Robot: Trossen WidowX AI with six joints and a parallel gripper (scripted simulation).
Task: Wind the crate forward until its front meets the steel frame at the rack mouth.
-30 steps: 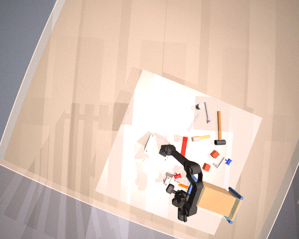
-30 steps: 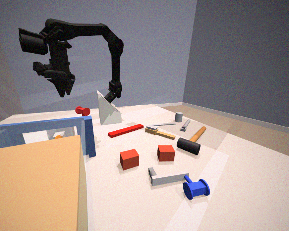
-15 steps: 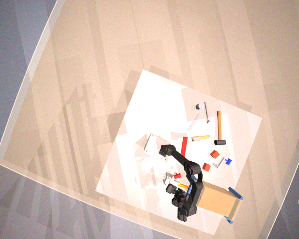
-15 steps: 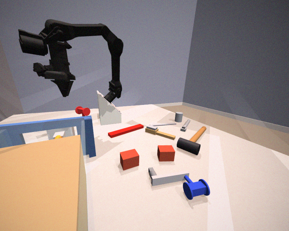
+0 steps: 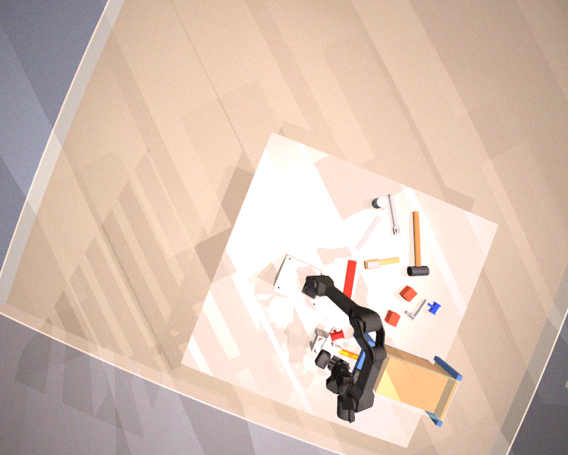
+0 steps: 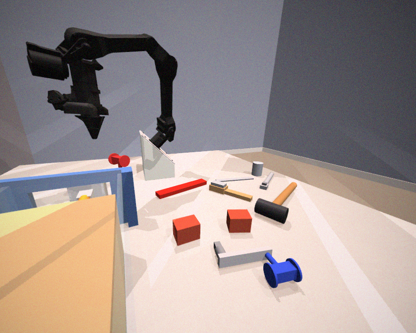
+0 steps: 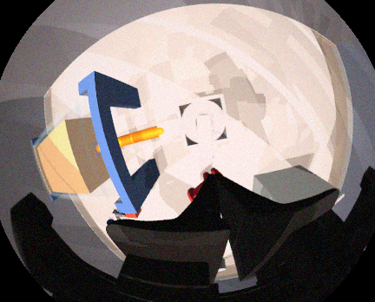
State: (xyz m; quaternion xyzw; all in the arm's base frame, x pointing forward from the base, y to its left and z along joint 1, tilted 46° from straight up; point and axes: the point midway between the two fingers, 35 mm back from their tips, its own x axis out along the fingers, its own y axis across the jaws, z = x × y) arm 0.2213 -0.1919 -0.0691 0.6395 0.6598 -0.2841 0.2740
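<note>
My gripper (image 6: 94, 137) (image 7: 213, 178) is shut and empty, pointing down, raised above the bench near the winch. The winch (image 5: 317, 338) (image 7: 204, 122) has a square base with a round disc in the wrist view. A handle with a red grip (image 5: 337, 334) (image 6: 119, 160) (image 7: 194, 193) is at the winch; my fingers partly cover it in the wrist view, and its key is hidden. The tan crate (image 5: 411, 386) (image 6: 75, 257) (image 7: 87, 152) sits behind the blue frame (image 5: 360, 361) (image 6: 130, 200) (image 7: 100, 113). An orange rod (image 5: 348, 353) (image 7: 140, 135) reaches towards the winch. Contact between crate and frame is unclear.
A white sloped box (image 5: 294, 274) (image 6: 158, 164) stands near the arm's base. A red bar (image 5: 350, 276) (image 6: 181, 188), red blocks (image 5: 408, 293) (image 6: 186, 229), a mallet (image 5: 417, 270) (image 6: 271, 210) and a blue spool-shaped piece (image 5: 433, 307) (image 6: 281, 272) lie beyond the winch and frame.
</note>
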